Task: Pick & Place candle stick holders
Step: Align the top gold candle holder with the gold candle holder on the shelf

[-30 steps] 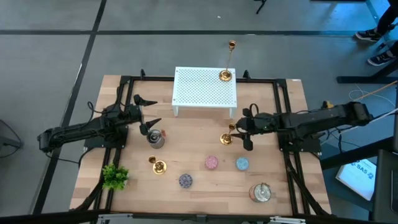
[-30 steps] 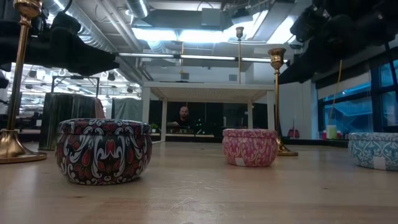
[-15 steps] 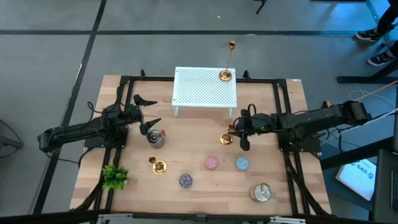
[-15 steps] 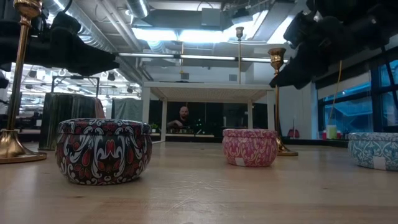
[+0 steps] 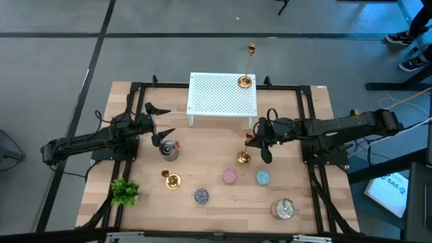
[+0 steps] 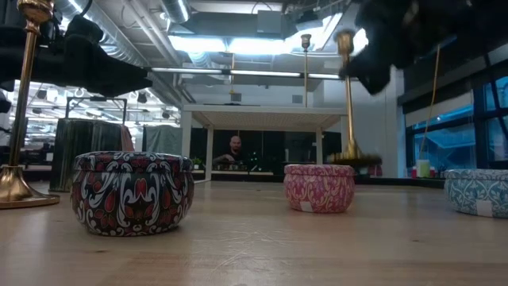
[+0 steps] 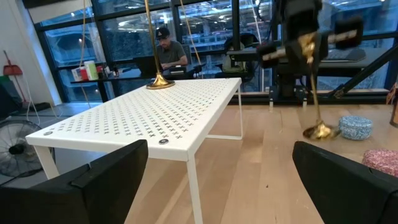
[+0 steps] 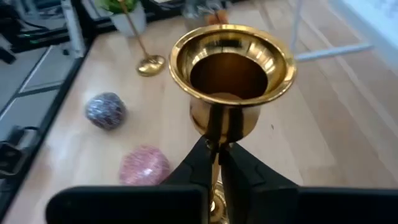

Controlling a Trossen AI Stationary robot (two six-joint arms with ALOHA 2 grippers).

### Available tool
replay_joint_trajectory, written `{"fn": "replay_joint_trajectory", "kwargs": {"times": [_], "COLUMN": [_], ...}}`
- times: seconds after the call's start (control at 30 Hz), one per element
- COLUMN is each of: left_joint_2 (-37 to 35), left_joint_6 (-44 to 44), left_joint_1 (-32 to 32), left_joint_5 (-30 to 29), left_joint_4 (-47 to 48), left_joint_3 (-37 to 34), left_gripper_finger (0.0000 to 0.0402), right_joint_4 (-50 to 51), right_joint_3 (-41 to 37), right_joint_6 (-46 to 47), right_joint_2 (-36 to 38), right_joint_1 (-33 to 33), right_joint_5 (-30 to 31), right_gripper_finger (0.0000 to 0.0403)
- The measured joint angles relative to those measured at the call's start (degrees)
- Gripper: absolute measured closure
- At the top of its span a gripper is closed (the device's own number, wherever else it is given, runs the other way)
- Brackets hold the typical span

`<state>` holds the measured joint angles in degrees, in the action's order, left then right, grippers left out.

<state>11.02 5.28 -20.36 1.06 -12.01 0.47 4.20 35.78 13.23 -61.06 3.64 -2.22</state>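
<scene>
Right gripper: the right gripper [image 5: 260, 140] reaches in over the middle of the table, just in front of the white rack; its fingers [image 8: 205, 163] are pinched together on the thin stem right under the cup of a brass candlestick holder [image 5: 246, 150].
Held holder: it hangs tilted, its round base [image 6: 351, 158] clear of the wood (the low view shows the base lifted above the pink tin), cup end at the gripper.
Holder on the rack: a tall candlestick holder [image 5: 246, 73] stands upright on the far right corner of the white perforated rack [image 5: 216, 101].
Holder near the plant: a third candlestick holder [image 5: 171, 179] stands on the front left part of the table [image 5: 209, 148], just beside the green plant [image 5: 125, 191].
Left gripper: the left gripper [image 5: 159, 125] waits over the table's left side, fingers spread wide with nothing between them (a silver tin [image 5: 169, 149] sits just beside it).
Tins: a pink tin [image 5: 229, 176], a blue tin [image 5: 262, 177] and a dark patterned tin [image 5: 201, 196] lie in front of the held holder; a larger silver tin [image 5: 283, 208] is near the front right corner.
Background: a person [image 7: 168, 51] sits beyond the table.
</scene>
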Motion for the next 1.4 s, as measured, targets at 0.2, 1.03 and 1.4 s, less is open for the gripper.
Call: {"fn": "replay_joint_trajectory", "kwargs": {"times": [0.2,1.03,1.4], "left_joint_2": [0.00,0.00,-0.02], "left_joint_6": [0.00,0.00,0.00], "left_joint_1": [-0.01,-0.01,-0.02], "left_joint_5": [0.02,0.02,0.00], "left_joint_4": [0.00,-0.01,0.00], "left_joint_3": [0.00,0.01,0.00], "left_gripper_finger": [0.0002,0.0002,0.0002], "right_joint_4": [14.35,22.71,19.92], "right_joint_3": [15.17,33.65,33.65], "right_joint_6": [-7.05,-21.16,-20.93], "right_joint_2": [0.00,-8.00,-13.51], "right_joint_1": [-0.73,-30.31,-34.56], "right_joint_5": [0.56,-1.57,-2.45], "right_gripper_finger": [0.0388,0.0388,0.0388]}}
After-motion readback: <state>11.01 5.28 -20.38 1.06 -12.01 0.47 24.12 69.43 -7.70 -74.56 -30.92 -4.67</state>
